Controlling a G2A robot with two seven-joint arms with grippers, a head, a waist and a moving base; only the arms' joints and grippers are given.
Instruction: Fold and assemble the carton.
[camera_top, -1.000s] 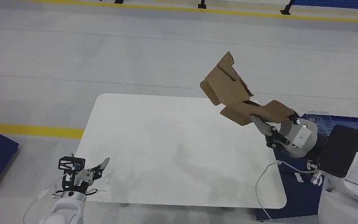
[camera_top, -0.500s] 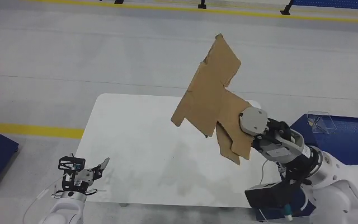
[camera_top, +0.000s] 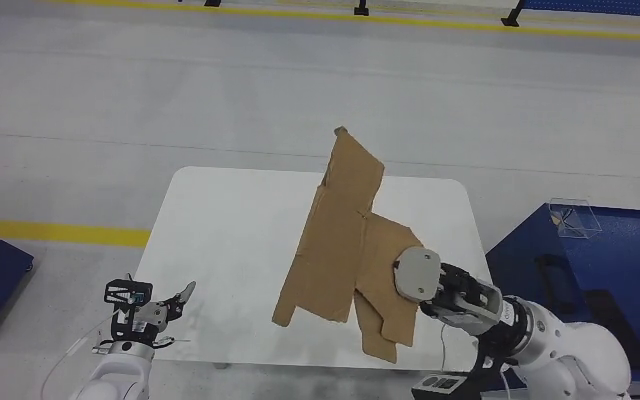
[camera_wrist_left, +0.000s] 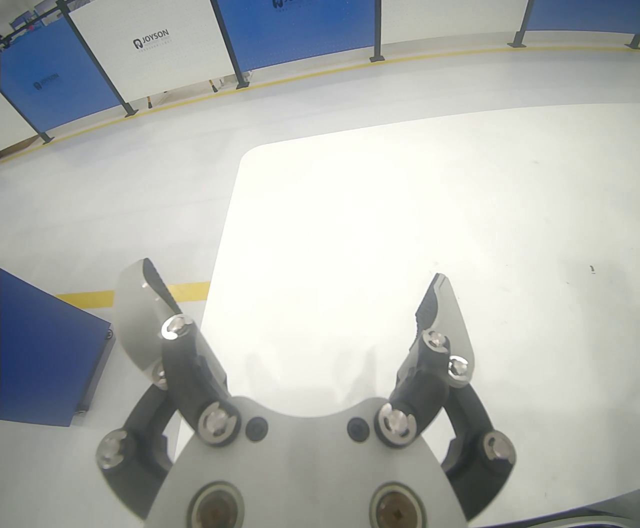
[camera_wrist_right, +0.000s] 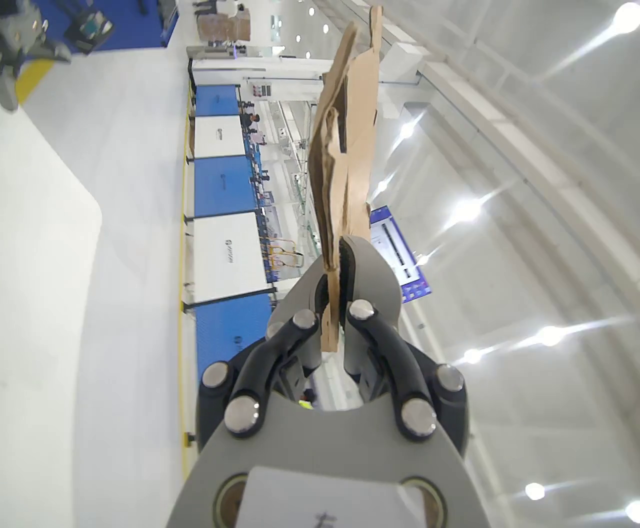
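Clamping flat carton (camera_wrist_right: 350, 150) edge, right gripper (camera_wrist_right: 340, 252) holds it raised above table (camera_top: 230, 230); left gripper (camera_wrist_left: 292, 272) spread wide.

The right arm's fingers (camera_top: 415, 275) hold the flat carton (camera_top: 340, 230) tilted above the table (camera_top: 220, 250).

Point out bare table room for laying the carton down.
The table's left half lies bare, between the open left gripper at its near corner and the carton. Crowded toward the right, where the right gripper holds the carton up.
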